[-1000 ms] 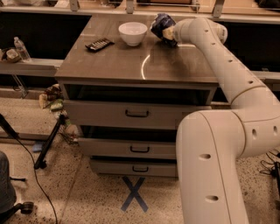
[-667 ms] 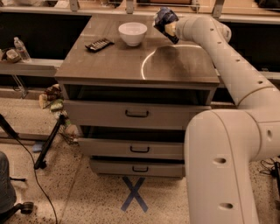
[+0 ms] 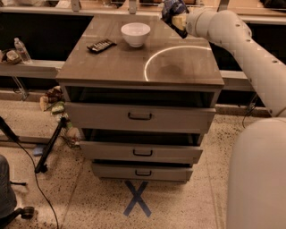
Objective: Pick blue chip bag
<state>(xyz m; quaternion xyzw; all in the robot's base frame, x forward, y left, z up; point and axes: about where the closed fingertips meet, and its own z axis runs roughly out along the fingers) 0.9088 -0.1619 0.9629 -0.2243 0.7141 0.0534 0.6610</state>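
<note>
1. You are looking at the tool [image 3: 178,20] at about 1 o'clock from the middle of the counter [image 3: 116,67], over its far right corner.
2. The tool is pinching the chip bag [image 3: 171,8], and the dark blue foil is sticking up and to the left of the fingers.
3. The chip bag is hanging at the top edge of the view and appears to be raised off the counter rather than lying on it.
4. The white arm [image 3: 241,40] is reaching in from 3 o'clock, sloping up from the lower right to the tool.
5. The white bowl [image 3: 135,34] is sitting upright at 12 o'clock on the counter, near the chip bag but apart from it.
6. The black remote [image 3: 101,45] is lying flat at 10 o'clock, just beside the bowl and not touching it.
7. A bright curved reflection [image 3: 178,47] is showing on the right half of the counter.
8. Below the counter, three drawers [image 3: 140,117] are standing partly pulled out, one under another.
9. On the floor at 6 o'clock, a blue X [image 3: 137,199] is lying in front of the lowest drawer.
10. At 9 o'clock, a water bottle [image 3: 21,50] is standing on a low ledge.
</note>
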